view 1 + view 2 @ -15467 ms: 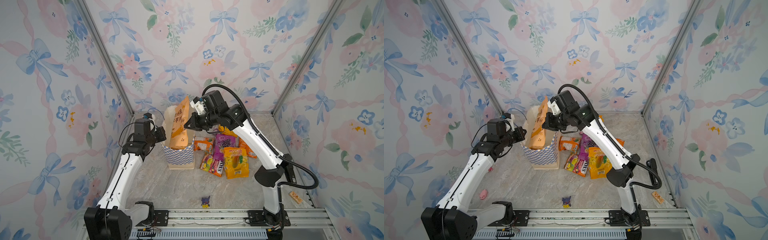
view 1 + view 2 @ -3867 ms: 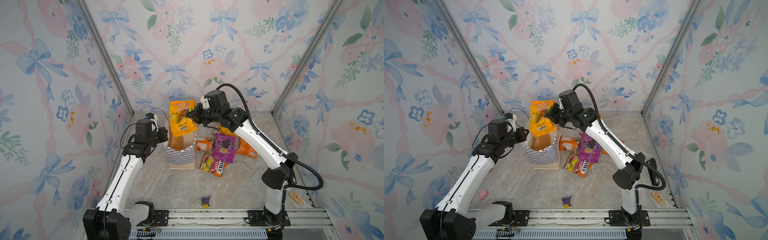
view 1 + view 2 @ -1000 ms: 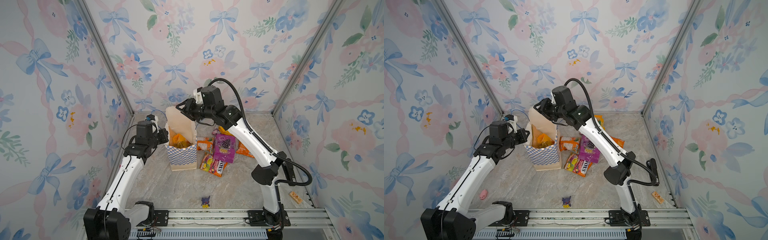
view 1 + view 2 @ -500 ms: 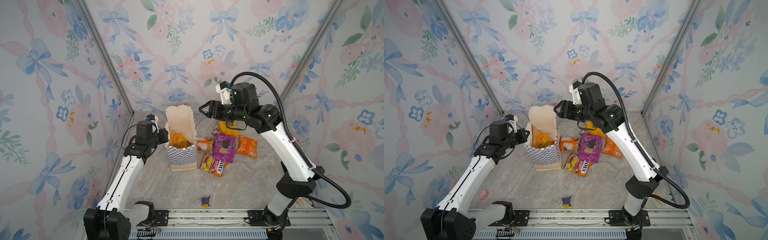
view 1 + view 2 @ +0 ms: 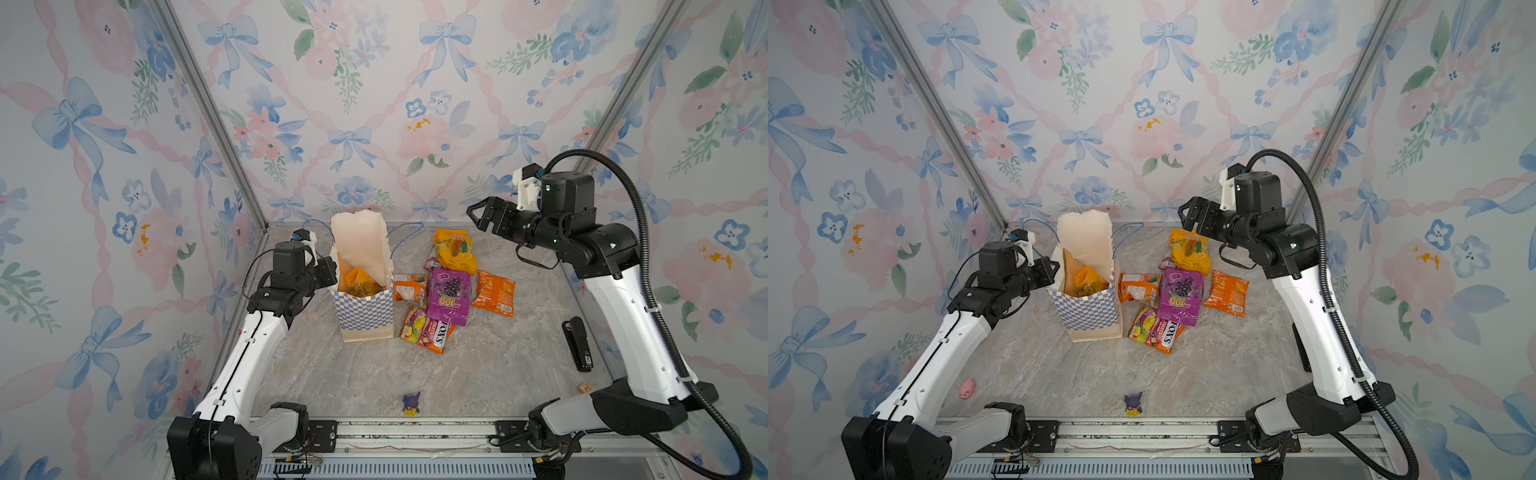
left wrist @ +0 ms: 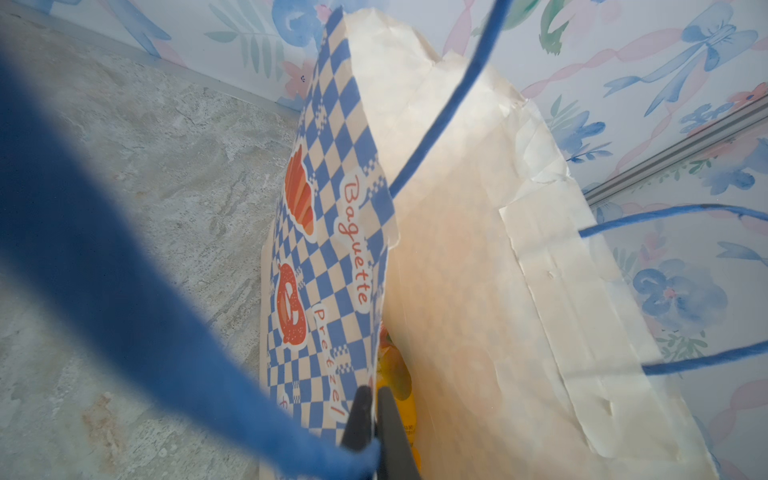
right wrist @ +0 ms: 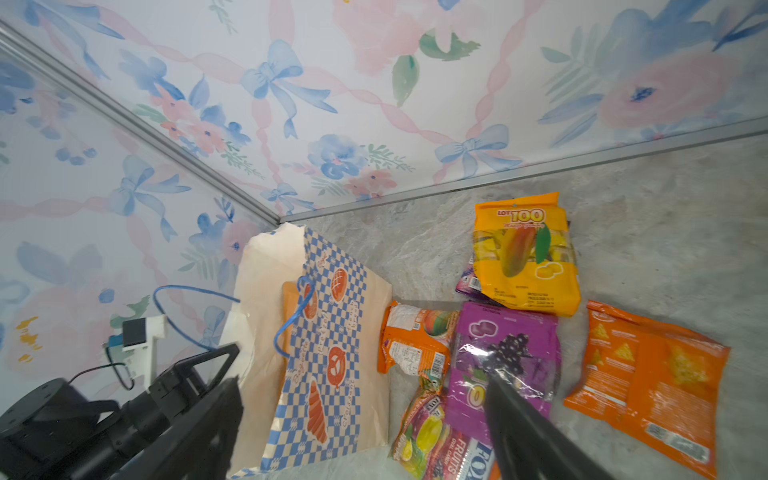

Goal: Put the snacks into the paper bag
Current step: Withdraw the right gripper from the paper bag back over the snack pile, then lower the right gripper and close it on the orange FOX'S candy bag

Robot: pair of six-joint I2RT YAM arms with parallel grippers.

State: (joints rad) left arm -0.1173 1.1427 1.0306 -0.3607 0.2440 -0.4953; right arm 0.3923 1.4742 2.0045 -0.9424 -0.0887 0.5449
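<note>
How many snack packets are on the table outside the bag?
6: yellow packet at back, small purple packet under it, orange packet beside bag, big purple packet central, chip packet rightmost, Fox's packet frontmost. Others may hide underneath.

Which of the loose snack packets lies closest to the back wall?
The yellow-orange LOT 100 mango packet; it lies behind the purple grape packet, while the plain orange packet and the FOX'S packet sit nearer the front.

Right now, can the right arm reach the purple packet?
Probably yes: the purple packet lies flat with nothing over its middle, and the right arm hangs nearby, jaws open and empty.
</note>
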